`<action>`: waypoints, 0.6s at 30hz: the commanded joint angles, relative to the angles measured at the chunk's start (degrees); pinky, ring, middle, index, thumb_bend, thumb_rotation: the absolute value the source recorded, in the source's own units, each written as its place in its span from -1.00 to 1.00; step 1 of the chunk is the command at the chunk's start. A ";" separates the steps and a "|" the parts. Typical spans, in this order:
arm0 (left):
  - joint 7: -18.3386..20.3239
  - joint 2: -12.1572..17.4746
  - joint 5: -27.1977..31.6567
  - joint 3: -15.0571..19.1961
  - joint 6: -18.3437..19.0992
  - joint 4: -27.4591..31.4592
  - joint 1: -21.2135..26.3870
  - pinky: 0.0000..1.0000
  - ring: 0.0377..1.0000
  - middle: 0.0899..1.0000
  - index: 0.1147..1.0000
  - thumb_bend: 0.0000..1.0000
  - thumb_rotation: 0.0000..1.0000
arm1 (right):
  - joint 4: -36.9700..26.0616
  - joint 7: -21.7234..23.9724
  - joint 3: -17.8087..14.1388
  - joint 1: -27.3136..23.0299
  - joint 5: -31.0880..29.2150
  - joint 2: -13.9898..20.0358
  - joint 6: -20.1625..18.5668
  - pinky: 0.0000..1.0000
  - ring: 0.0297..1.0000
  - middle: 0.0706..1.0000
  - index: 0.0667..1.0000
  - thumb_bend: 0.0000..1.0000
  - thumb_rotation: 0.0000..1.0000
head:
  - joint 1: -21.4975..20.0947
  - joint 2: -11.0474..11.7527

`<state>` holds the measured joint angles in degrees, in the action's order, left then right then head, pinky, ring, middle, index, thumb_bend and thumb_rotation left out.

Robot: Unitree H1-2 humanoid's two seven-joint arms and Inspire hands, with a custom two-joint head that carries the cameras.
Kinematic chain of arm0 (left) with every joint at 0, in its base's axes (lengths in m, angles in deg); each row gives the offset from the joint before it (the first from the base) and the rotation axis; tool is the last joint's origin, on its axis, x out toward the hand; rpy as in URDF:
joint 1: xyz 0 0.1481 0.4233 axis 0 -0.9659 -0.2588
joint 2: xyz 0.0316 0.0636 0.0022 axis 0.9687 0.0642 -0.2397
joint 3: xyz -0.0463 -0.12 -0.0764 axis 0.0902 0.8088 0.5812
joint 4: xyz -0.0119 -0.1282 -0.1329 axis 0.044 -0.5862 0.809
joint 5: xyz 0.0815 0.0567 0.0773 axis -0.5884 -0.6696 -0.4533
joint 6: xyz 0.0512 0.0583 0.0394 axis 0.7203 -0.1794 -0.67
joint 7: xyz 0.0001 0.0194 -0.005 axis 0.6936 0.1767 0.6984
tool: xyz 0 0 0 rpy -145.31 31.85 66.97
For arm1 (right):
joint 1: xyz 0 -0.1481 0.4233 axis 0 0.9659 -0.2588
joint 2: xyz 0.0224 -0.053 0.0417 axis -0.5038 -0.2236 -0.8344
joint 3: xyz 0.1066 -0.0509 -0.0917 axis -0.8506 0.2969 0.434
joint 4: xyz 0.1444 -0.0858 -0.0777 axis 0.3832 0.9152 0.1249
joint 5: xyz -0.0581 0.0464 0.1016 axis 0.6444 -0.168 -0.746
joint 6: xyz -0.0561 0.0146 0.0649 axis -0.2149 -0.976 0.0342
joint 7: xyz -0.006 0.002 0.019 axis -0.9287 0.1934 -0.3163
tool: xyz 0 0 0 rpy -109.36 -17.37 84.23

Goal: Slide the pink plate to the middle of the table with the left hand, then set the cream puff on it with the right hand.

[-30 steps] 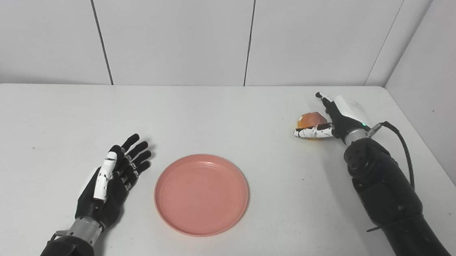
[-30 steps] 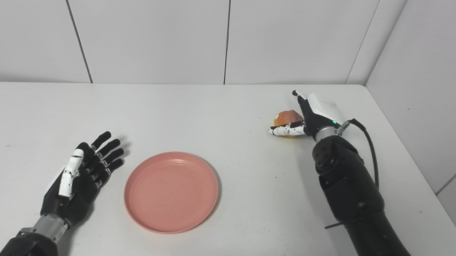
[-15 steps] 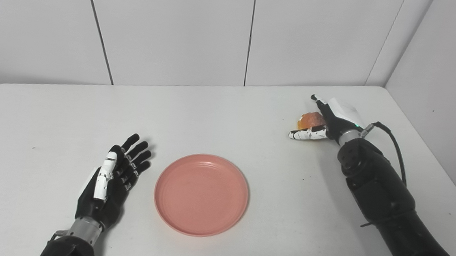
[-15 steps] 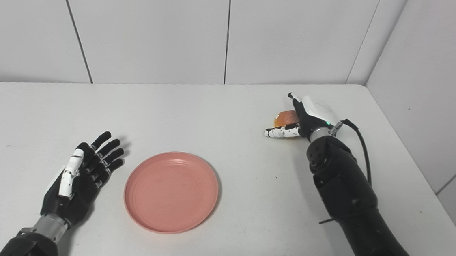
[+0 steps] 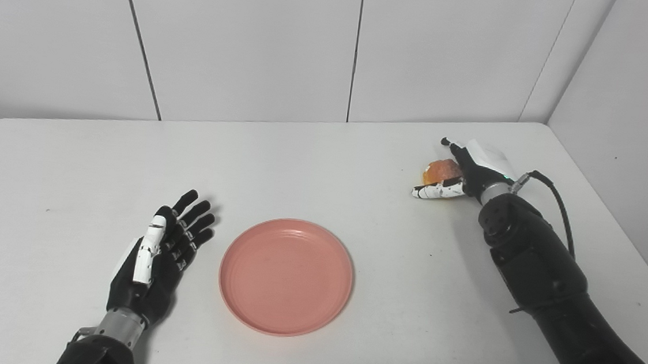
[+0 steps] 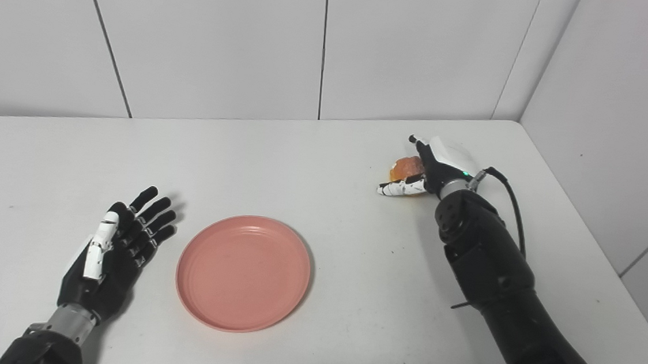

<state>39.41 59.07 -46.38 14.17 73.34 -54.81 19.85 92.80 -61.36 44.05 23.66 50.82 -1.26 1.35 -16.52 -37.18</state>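
Pink plate (image 5: 286,276), round, smooth, cream puff (image 5: 442,170) golden, cupped by right robot hand (image 5: 463,173), left robot hand (image 5: 162,250) spread.

- The pink plate (image 5: 286,276), round with a shallow raised rim, lies flat and empty on the white table (image 5: 326,159), near its front and about midway across.
- The cream puff (image 5: 439,170), golden-orange and rounded, sits far off to the right, well apart from the plate, partly hidden.
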 commanded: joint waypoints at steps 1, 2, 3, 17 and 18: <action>-0.37 0.20 -0.27 -0.21 1.04 0.49 0.17 0.86 0.80 0.80 0.77 -0.08 1.00 | -0.38 -1.06 0.06 -3.23 0.28 0.77 0.41 0.50 0.74 0.83 0.79 0.67 -0.18 | 0.10 0.02; -0.40 0.20 -0.31 -0.23 1.07 0.64 0.12 0.86 0.81 0.80 0.77 -0.08 1.00 | -0.32 -1.07 0.06 -3.22 0.19 0.82 0.45 0.51 0.75 0.83 0.78 0.68 -0.18 | 0.08 -0.04; -0.45 0.19 -0.32 -0.23 1.14 0.77 0.08 0.86 0.81 0.80 0.77 -0.08 1.00 | -0.35 -1.09 0.04 -3.16 0.10 0.88 0.48 0.53 0.76 0.83 0.78 0.68 -0.19 | 0.08 -0.07; -0.45 0.18 -0.15 -0.06 1.42 0.83 0.15 0.86 0.81 0.80 0.77 -0.08 1.00 | 0.60 -0.57 0.03 -2.96 -0.60 1.78 1.04 -0.21 -0.09 0.00 -0.01 0.14 -0.70 | 0.10 -0.39; -0.41 0.19 -0.12 -0.06 1.40 0.79 0.17 0.86 0.81 0.80 0.77 -0.08 1.00 | 0.80 -0.71 0.17 -2.96 -0.49 1.86 1.19 -0.22 -0.11 -0.02 -0.02 0.12 -0.70 | 0.10 -0.39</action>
<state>39.37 59.07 -46.38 14.18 73.82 -54.52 19.84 93.54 -61.84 44.03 22.96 50.32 -0.74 1.39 -16.44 -37.62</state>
